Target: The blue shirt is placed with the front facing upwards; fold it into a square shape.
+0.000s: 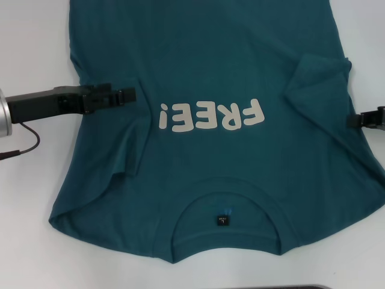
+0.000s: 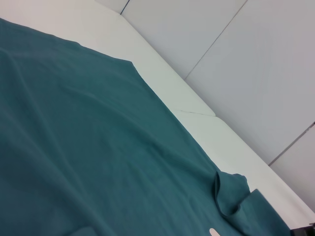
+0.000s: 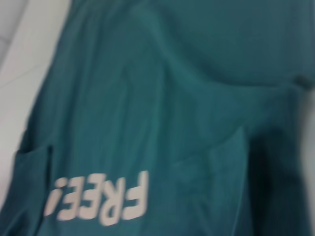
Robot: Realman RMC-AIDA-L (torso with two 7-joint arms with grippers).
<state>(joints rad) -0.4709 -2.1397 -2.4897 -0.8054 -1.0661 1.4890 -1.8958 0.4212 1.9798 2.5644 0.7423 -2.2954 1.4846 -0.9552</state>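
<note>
While the blue shirt (image 1: pixel 204 162) is lying face up across the middle of the white tabletop (image 1: pixel 24 198), its collar (image 1: pixel 225 208) is pointing toward the near edge and its hem is running off toward the far edge. White "FREE!" lettering (image 1: pixel 210 115) is showing on the chest, and a small black label (image 1: pixel 223 219) is sitting inside the neckline. On the side toward the right edge, the sleeve (image 1: pixel 316 78) is lying folded inward over the body. Toward the left edge, the cloth is bunching into creases and the sleeve is lying folded inward too.

Left gripper (image 1: pixel 123 95) is reaching in from the left edge, its black fingers lying low over the shirt's side at chest height; how far apart they are and whether they are pinching cloth cannot be told. Right gripper (image 1: pixel 368 118) is sitting at the right edge, just at the shirt's border, mostly out of frame; its fingers are closed.

Left wrist view is showing plain teal cloth against the tabletop (image 2: pixel 162 73).
</note>
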